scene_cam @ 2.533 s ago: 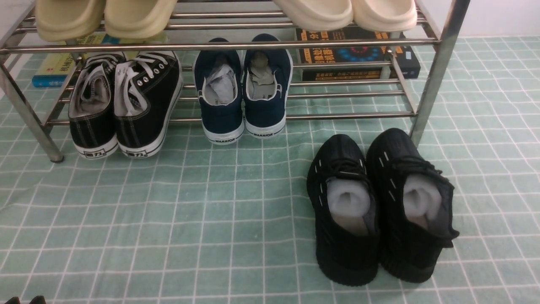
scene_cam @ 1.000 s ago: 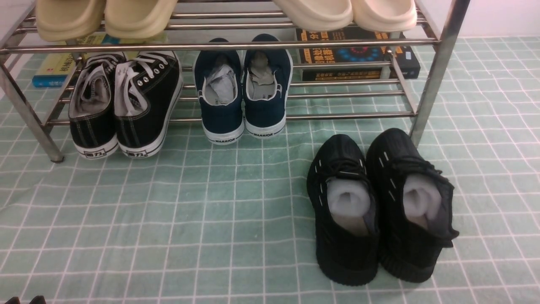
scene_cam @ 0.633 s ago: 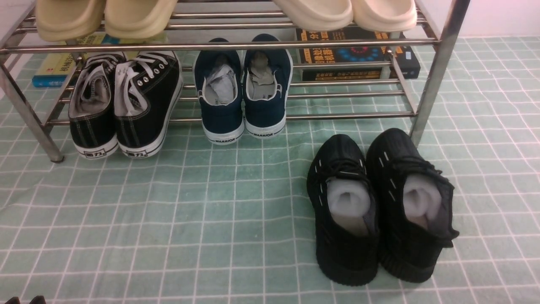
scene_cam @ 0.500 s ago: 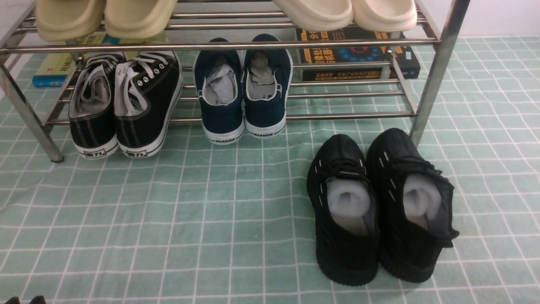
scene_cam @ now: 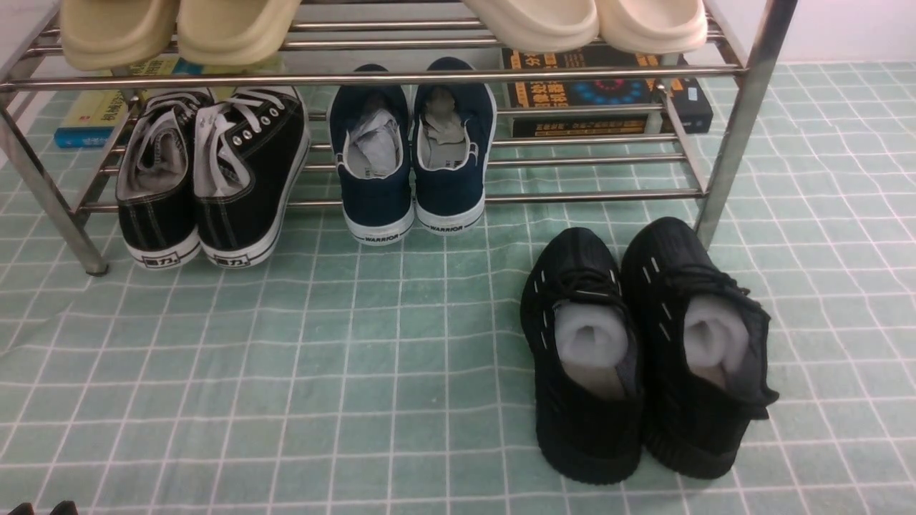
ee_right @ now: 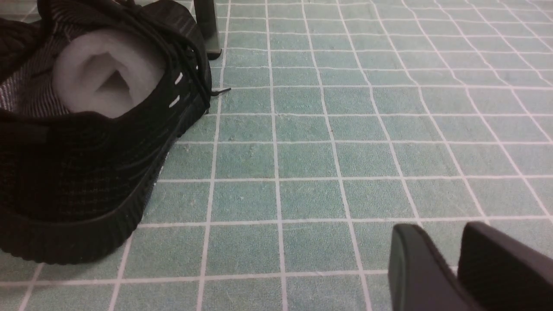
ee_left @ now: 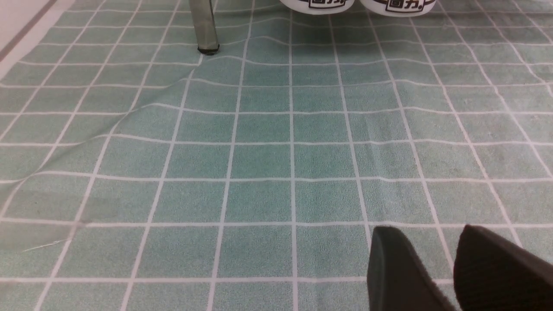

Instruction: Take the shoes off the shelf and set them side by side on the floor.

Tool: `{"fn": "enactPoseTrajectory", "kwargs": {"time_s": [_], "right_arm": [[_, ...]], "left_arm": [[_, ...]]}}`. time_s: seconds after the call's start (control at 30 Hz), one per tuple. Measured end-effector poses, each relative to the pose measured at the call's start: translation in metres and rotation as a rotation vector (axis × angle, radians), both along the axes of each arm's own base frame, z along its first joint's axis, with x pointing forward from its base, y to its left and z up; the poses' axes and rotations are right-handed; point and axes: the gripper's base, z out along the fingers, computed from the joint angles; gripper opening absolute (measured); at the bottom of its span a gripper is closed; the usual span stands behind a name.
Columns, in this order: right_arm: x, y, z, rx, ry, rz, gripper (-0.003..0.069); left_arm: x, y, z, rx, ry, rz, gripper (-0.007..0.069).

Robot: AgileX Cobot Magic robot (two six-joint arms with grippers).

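The two black knit shoes [scene_cam: 572, 265] [scene_cam: 673, 247] stand side by side on the pale green gridded floor [scene_cam: 322, 357], heels toward me, grey foam inside, just in front of the silver shelf [scene_cam: 401, 75] by its right front leg. The right wrist view shows one shoe [ee_right: 86, 172] well apart from my right gripper [ee_right: 445, 231], whose fingers stand slightly apart and hold nothing. My left gripper [ee_left: 432, 235] hangs over bare floor, open by a narrow gap and holding nothing. Only its tips [scene_cam: 43, 508] peek in at the front view's lower left corner.
Black canvas sneakers [scene_cam: 243, 186] and navy white-soled shoes [scene_cam: 411, 193] sit on the shelf's lower tier. Beige slippers [scene_cam: 179, 28] [scene_cam: 587, 21] rest on the upper tier. Books [scene_cam: 608, 93] [scene_cam: 93, 114] lie behind. A shelf leg [ee_left: 205, 26] stands ahead of the left gripper.
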Motion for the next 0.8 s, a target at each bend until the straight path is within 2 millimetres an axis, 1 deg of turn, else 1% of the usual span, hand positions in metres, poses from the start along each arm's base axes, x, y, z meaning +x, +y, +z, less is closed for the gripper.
{"fn": "enactPoseTrajectory", "kwargs": {"time_s": [0.8], "right_arm": [[0.0,0.0,0.0,0.0,0.0,0.0,0.0213]], "left_arm": [[0.0,0.0,0.0,0.0,0.0,0.0,0.0242]]}}
